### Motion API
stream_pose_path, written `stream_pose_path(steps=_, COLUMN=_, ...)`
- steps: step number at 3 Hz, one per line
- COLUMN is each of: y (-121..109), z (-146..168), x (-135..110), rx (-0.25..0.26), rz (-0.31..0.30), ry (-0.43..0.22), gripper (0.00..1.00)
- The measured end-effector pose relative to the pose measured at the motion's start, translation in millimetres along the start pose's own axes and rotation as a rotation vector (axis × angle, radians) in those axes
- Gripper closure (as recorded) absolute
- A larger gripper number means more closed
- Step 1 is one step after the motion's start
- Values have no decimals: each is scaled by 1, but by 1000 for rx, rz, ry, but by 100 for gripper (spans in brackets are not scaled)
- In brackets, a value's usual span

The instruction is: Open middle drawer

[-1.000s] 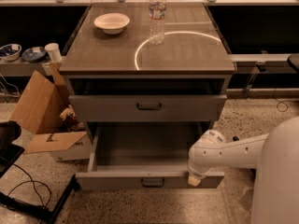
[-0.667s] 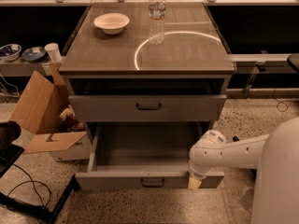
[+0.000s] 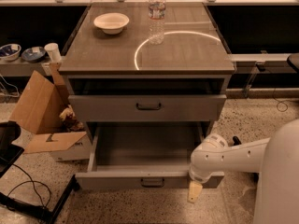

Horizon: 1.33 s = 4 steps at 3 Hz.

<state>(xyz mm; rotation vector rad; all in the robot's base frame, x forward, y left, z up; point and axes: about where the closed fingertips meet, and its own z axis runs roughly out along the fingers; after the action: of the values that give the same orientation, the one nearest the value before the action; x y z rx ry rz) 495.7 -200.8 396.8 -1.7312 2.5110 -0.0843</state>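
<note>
Dim, warm light over a speckled stone floor (image 3: 140, 210), with a grey metal cabinet (image 3: 187, 59) at centre. Its middle drawer (image 3: 145, 148) sits low and pulled well out towards us. It has a flat front, a small dark loop handle (image 3: 153, 182) and a plain, smooth grey inside.

The gripper (image 3: 194, 193) hangs at the right end of that front, below a rounded white arm (image 3: 233, 155). We cannot tell whether it is open or closed.

We judge the drawer already open. Pulling further could drag it off its runners. A jolt could topple the clear plastic bottle (image 3: 157, 14) on the glossy top (image 3: 93, 50), near a shallow pale bowl (image 3: 111, 22).

Above is a taller drawer (image 3: 196, 107), and a creased cardboard box (image 3: 35, 104) leans at the left.
</note>
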Motion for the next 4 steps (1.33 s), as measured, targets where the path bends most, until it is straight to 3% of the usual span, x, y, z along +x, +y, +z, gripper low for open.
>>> stream_pose_path(steps=1, y=33, z=-5, x=13, rx=-18, rz=-19, ry=-16, gripper=15)
stream_pose_path(steps=2, y=85, z=-16, x=33, rx=-57, rz=-62, ry=22, gripper=46)
stream_pose_path(steps=4, y=82, z=-27, x=32, rx=-57, rz=-62, ry=22, gripper=93)
